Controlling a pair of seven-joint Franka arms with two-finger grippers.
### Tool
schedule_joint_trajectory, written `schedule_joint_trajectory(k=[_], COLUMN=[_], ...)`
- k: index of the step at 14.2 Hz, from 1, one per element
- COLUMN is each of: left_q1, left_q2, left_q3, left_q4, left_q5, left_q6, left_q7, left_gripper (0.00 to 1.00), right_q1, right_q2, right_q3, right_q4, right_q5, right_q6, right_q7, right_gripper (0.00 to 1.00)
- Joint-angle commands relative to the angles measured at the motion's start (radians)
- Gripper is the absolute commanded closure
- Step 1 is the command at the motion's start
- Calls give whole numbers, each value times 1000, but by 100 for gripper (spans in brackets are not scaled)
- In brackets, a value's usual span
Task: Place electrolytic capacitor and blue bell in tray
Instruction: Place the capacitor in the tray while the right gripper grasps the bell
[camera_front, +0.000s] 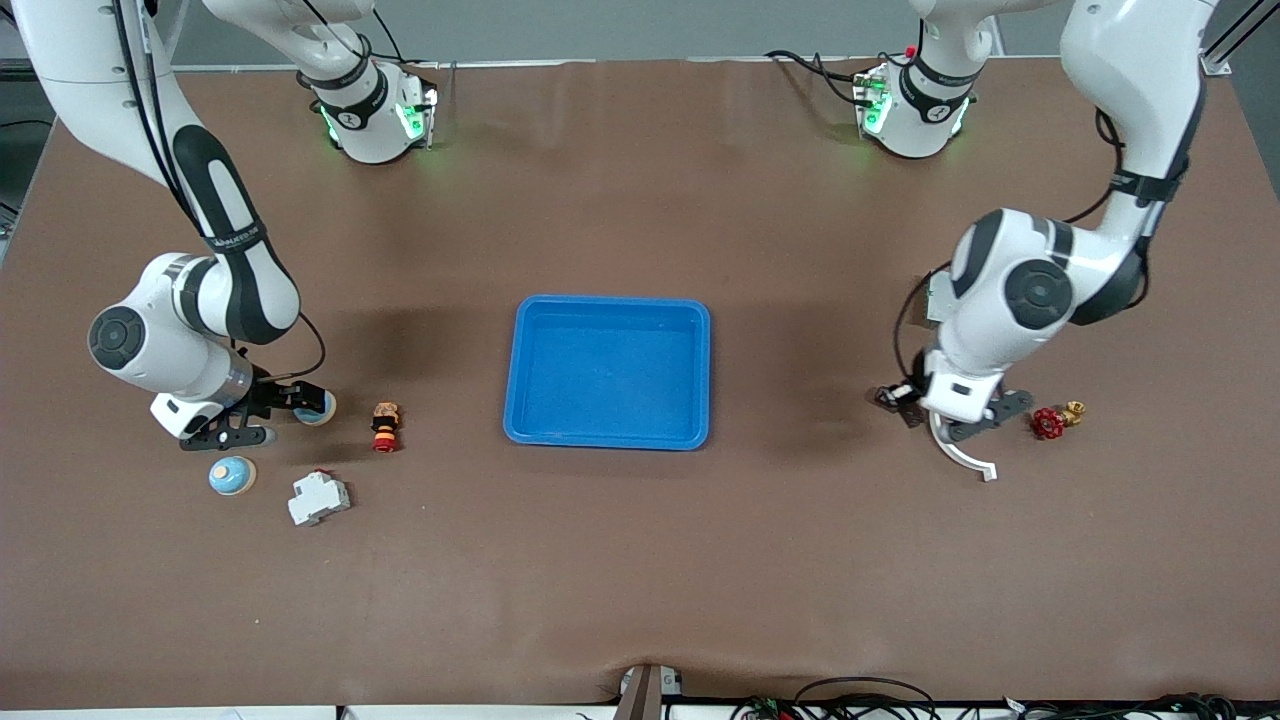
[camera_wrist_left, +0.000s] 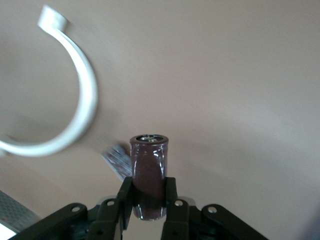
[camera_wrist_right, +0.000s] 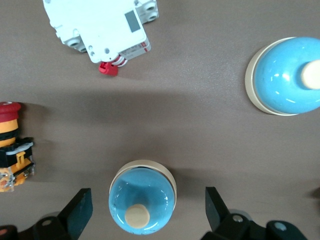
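Note:
My left gripper (camera_wrist_left: 149, 194) is shut on a dark brown electrolytic capacitor (camera_wrist_left: 149, 167) and holds it upright, lifted over the table at the left arm's end (camera_front: 893, 397). The blue tray (camera_front: 530, 420) lies at the table's middle with nothing in it. At the right arm's end, my right gripper (camera_wrist_right: 149, 212) stands open around a blue bell (camera_wrist_right: 142, 197) with a cream knob; both fingers are clear of it. That bell (camera_front: 317, 408) shows partly under the right gripper (camera_front: 290, 412). A second blue bell (camera_front: 232, 476) sits nearer the front camera.
A white circuit breaker (camera_front: 318, 497) and a red-capped push button (camera_front: 385, 426) lie close to the bells. A white curved clip (camera_front: 962, 455) and a red-handled valve (camera_front: 1050, 423) lie beside the left gripper. The brown table mat surrounds the tray.

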Motion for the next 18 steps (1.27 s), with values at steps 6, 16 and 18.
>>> schedule_joint_trajectory(k=[6, 16, 18], left_q1=[-273, -581, -594], left_q2=[111, 329, 346], left_q3=[-37, 52, 64], left_q4=[158, 307, 305], left_q5=[22, 48, 48], left_q6=[-6, -6, -6], left_q7=[-442, -724, -725], left_gripper=[100, 100, 100], right_q1=[10, 9, 7], right_q2=[9, 12, 8], right_q3=[19, 19, 19], right_q4=[-92, -115, -115], right_q5=[22, 22, 20], right_q6=[207, 205, 200], right_q7=[-18, -18, -18], right_gripper=[0, 0, 0])
